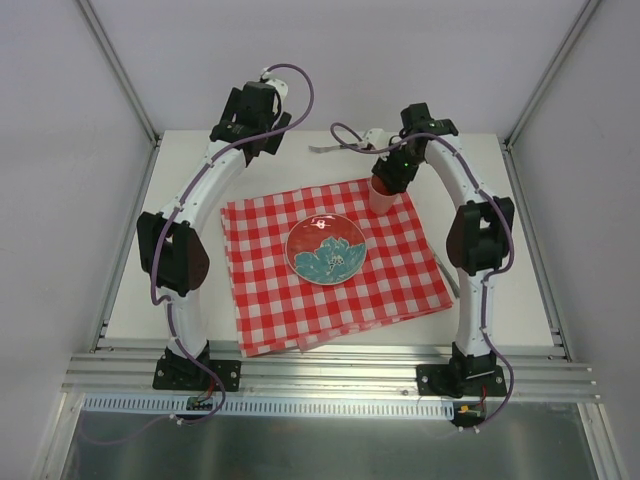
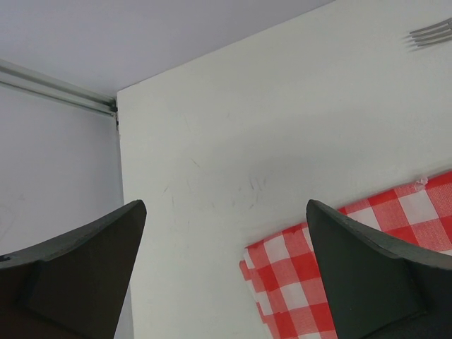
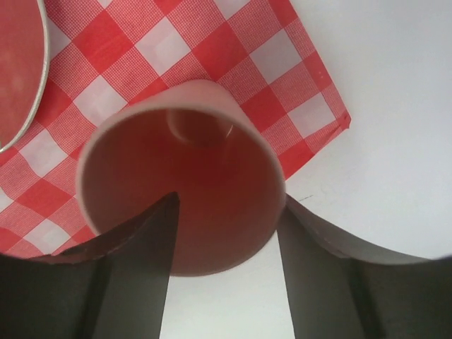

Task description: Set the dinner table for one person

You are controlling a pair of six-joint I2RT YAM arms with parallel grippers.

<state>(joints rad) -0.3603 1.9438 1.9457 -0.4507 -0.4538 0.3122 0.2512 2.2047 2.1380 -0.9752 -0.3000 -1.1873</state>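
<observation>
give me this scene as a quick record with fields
table: off-white, rail along the near edge
cloth: red-and-white checked, spread mid-table
plate: on the cloth's middle, teal flower pattern
cup: pink, upright, empty, at the cloth's far right corner
fork: on the table beyond the cloth
left gripper: open, holds nothing, over the table by the cloth's far left corner
right gripper: jaws apart, right over the cup; contact unclear
</observation>
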